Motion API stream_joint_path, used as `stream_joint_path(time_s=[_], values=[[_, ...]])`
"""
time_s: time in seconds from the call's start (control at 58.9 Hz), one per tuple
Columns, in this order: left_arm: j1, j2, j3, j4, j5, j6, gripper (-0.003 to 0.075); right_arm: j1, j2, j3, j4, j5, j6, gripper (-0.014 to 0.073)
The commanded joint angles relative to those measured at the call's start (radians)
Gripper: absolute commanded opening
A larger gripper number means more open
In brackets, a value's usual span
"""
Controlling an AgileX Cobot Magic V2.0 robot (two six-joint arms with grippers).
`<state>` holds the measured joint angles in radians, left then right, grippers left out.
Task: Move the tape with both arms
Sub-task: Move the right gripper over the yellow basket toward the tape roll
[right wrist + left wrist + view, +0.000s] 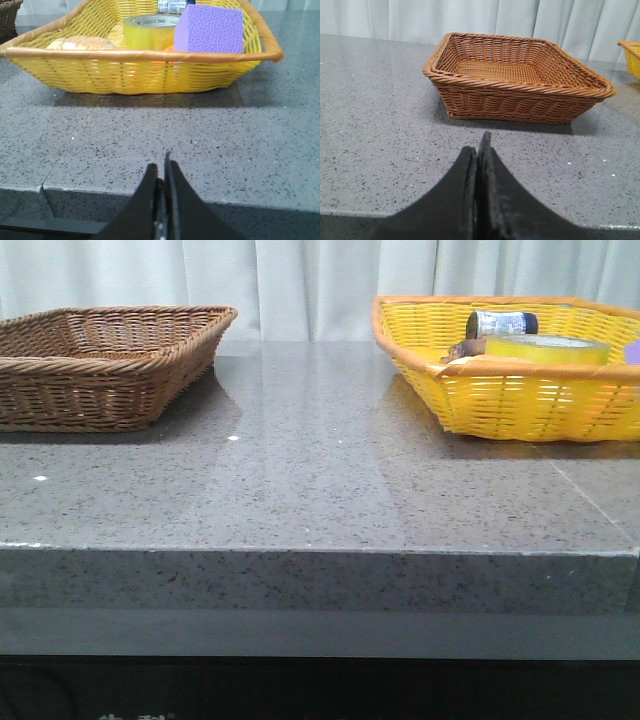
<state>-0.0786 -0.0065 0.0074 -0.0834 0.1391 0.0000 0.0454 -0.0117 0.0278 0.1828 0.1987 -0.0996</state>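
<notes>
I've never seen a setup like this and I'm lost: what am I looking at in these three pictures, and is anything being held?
It is a two-armed robot at a grey table. One camera looks forward over the table; the other two sit on the wrists, showing each arm's black fingers. The left gripper faces a brown basket. The right gripper faces a yellow basket holding the tape, a purple block, a bread-like item and a small bottle. Both grippers are shut, holding nothing.
</notes>
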Motion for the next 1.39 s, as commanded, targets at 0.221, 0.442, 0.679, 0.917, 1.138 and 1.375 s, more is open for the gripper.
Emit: stream_joint_path(time_s=[0.221,0.442,0.679,0.917,1.138,1.375], values=[[0.002,-0.018,0.04,-0.003,-0.086,-0.008,-0.002,-0.006,-0.025,-0.026,-0.003,-0.078,-0.006,-0.0089],[0.002,-0.018,0.04,-0.003,-0.086,-0.008,-0.002,-0.006,-0.025,-0.026,-0.003,-0.078,-0.006,-0.0089],[0.002,-0.018,0.04,-0.003,-0.086,-0.008,-0.002,-0.006,-0.025,-0.026,-0.003,-0.078,-0.006,-0.0089],[0.002,-0.018,0.04,-0.003,-0.086,-0.008,-0.002,-0.006,-0.025,-0.026,-0.003,-0.082,-0.006,-0.0089],[0.002,-0.018,0.04,-0.003,-0.106,-0.008,-0.002,-0.006,-0.025,-0.027,0.004,-0.1,-0.006,-0.0089],[0.003,-0.013,-0.063,-0.018,-0.253,-0.011,-0.002,-0.006,-0.025,-0.11,0.009,-0.162,-0.006,-0.0089]])
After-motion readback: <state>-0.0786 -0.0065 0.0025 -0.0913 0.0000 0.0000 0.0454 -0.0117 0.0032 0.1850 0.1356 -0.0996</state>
